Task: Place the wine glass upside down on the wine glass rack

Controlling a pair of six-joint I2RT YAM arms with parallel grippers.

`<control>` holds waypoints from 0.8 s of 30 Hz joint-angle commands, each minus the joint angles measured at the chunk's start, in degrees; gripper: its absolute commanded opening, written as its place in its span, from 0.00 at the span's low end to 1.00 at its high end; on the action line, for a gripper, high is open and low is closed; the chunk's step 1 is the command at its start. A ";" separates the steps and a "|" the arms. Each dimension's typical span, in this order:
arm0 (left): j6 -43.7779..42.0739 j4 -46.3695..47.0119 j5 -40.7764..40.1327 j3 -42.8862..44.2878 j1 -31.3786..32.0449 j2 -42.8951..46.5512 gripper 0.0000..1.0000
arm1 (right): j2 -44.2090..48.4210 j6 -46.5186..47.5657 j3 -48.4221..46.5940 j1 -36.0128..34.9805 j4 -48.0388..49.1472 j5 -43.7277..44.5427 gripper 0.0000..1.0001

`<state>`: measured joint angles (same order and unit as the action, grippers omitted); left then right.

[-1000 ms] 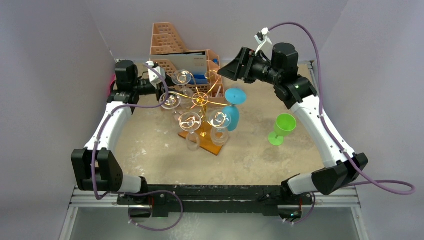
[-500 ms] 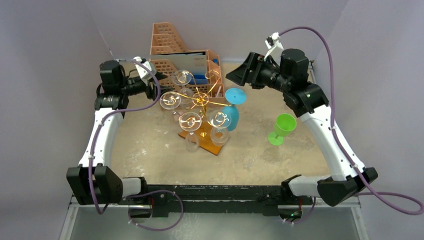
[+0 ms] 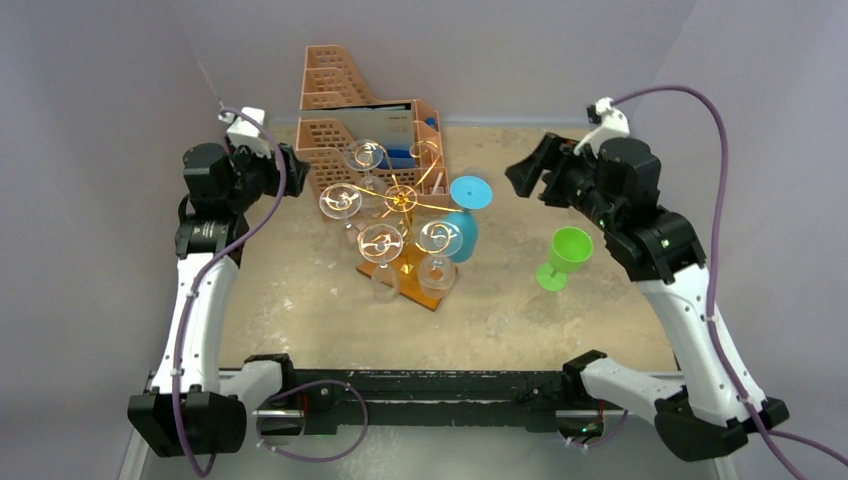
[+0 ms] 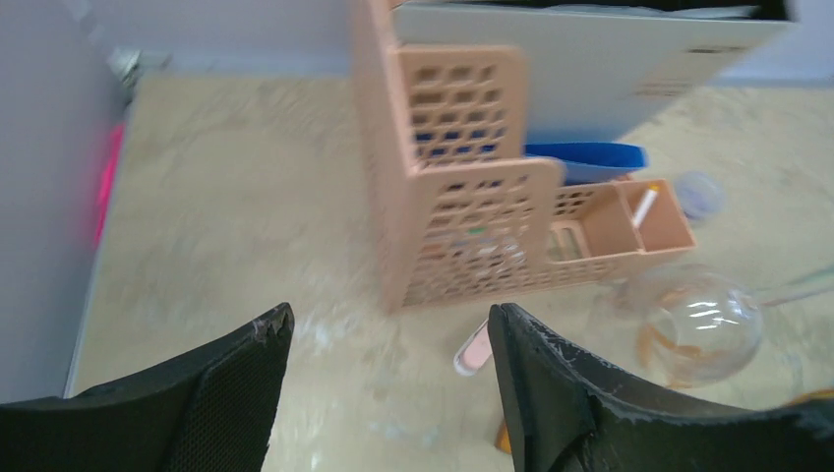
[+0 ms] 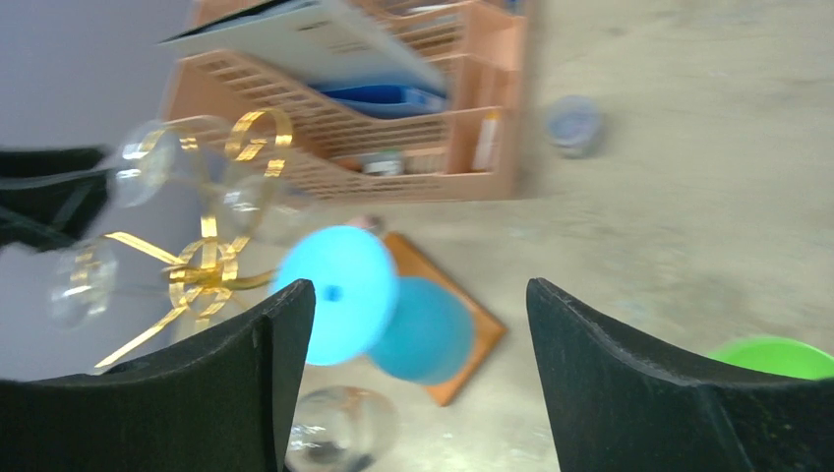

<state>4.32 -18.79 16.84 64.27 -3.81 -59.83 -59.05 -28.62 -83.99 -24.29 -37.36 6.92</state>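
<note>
Top external: left claw (image 3: 297,166) and right claw (image 3: 518,178) gape empty; next, I reckon, grasp the green wine glass (image 3: 566,250), invert, hang it.

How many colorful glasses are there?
2. The blue glass hangs upside down on the rack; the green glass stands upright on the table, right of it. Others could be hidden behind the organizer.

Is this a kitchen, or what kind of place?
Probably a robot lab booth: plain walls, two cabled robot arms bolted to a table, a wine glass rack beside a file organizer.
</note>
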 commanded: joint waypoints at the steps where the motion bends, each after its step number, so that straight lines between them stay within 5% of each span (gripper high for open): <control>1: 15.06 -13.92 -23.30 4.06 -0.23 6.93 0.72 | 6.08 5.47 7.57 0.28 -4.95 16.87 0.77; 6: 19.74 -26.09 -21.13 11.04 -0.23 10.22 0.80 | 5.45 6.03 8.42 0.30 -14.70 21.88 0.77; 14: 17.21 -30.05 -3.89 12.44 -0.23 17.82 0.84 | 0.81 6.94 10.51 0.32 -22.24 29.27 0.62; 20: 16.94 -32.98 13.16 17.41 -0.23 17.67 0.79 | -2.54 7.15 14.06 0.52 -17.39 15.57 0.63; 24: 16.17 -31.63 21.43 17.98 -0.23 17.22 0.77 | -8.75 7.32 13.32 1.02 -18.82 11.80 0.52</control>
<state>20.99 -50.74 25.74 80.40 -3.79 -41.82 -63.31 -22.13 -70.13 -23.90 -56.18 24.23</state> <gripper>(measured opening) 0.777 0.568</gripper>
